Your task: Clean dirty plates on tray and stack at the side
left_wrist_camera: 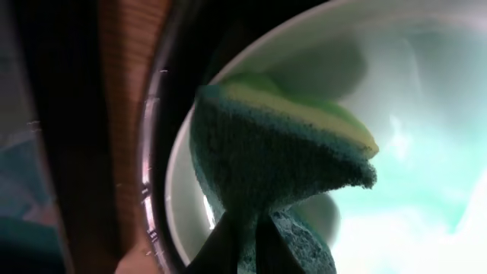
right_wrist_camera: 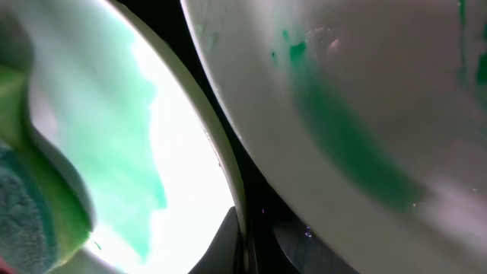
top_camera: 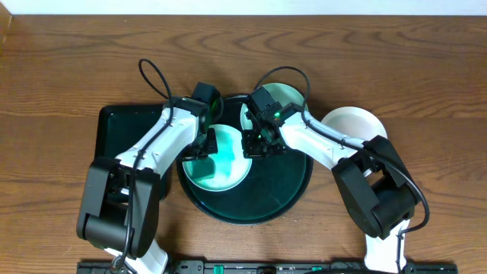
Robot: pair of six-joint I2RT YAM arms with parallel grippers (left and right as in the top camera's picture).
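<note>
evidently the left gripper [top_camera: 199, 146] is clamped on the sponge [left_wrist_camera: 281, 175], pressing it into the turquoise plate [top_camera: 225, 172] on the tray [top_camera: 283, 192], while the closed right gripper [top_camera: 255, 148] sits at its rim, likely to steady it.

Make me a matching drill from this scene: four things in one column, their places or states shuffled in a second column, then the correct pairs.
Column A
1. sponge
2. front turquoise plate
3. rear turquoise plate
4. white plate

Column B
a. on the bare table, right of the round tray
b. held in the left fingers
c. at the back of the round tray, with green smears
d. on the round tray, under the sponge

Pairs: 1-b, 2-d, 3-c, 4-a
</note>
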